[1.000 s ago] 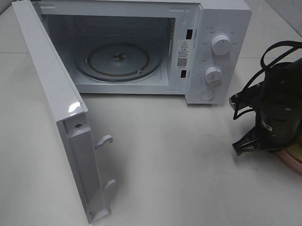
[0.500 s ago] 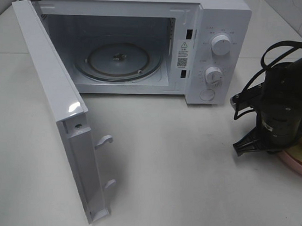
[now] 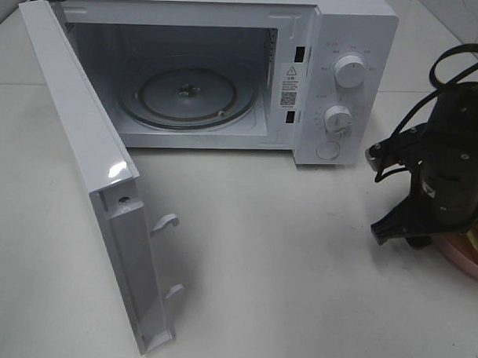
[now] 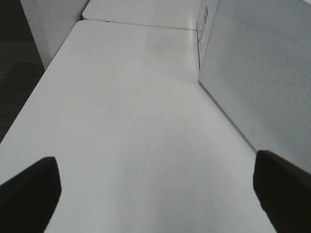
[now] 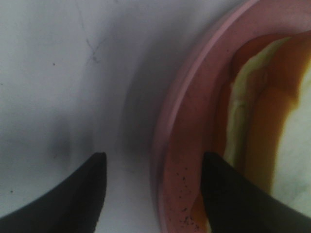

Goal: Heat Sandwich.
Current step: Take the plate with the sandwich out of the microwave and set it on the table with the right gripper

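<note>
Clearly our right gripper (image 5: 153, 194) stood part-open, straddling the round pink plate's rim (image 5: 180, 121) at frame right; the crusted white-bread sandwich (image 5: 272, 121) lay just inside, nearest this arm.

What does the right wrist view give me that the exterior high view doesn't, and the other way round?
Only the right wrist view shows the sandwich's crust and pale filling up close, with the right hand's jaws standing apart astride the pink plate's rim. Only the exterior high view shows the microwave, its door swung open, and the bare glass turntable inside. Both show the plate, a bit of the sandwich, the right hand and the white table.
</note>
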`<state>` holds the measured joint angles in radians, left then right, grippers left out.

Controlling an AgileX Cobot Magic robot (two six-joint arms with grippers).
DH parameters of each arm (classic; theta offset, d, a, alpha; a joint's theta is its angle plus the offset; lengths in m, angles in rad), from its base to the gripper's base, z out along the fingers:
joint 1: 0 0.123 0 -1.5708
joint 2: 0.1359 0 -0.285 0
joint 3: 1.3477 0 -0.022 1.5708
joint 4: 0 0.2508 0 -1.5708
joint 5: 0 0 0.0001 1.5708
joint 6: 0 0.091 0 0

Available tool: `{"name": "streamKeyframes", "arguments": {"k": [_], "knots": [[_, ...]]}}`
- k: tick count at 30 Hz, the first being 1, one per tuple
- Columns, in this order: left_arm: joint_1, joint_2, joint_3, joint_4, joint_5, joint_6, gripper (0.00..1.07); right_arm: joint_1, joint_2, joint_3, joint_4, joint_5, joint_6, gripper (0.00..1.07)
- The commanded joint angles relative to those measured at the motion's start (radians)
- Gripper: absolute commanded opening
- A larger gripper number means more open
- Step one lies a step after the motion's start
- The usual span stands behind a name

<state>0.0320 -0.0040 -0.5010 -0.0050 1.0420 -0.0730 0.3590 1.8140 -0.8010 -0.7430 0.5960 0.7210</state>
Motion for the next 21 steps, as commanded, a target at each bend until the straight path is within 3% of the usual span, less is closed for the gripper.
{"name": "streamKeyframes", "arguments": {"k": [1, 9, 13, 16, 21], "knots": [[0.003, -0.023, 0.003, -0.009, -0.008, 0.000, 1.03, -0.003, -0.099, -0.003, 0.037, 0.018, -0.071, 0.61], [0.003, -0.023, 0.003, -0.009, -0.008, 0.000, 1.03, -0.003, -0.240, -0.003, 0.166, 0.022, -0.234, 0.61], [0.003, -0.023, 0.003, -0.009, -0.008, 0.000, 1.03, -0.003, -0.320, -0.003, 0.252, 0.023, -0.360, 0.68], [0.003, -0.023, 0.003, -0.009, -0.008, 0.000, 1.03, -0.003, -0.395, -0.003, 0.310, 0.032, -0.453, 0.81], [0.003, -0.023, 0.003, -0.009, -0.008, 0.000, 1.03, -0.003, -0.473, -0.003, 0.353, 0.080, -0.504, 0.86]]}}
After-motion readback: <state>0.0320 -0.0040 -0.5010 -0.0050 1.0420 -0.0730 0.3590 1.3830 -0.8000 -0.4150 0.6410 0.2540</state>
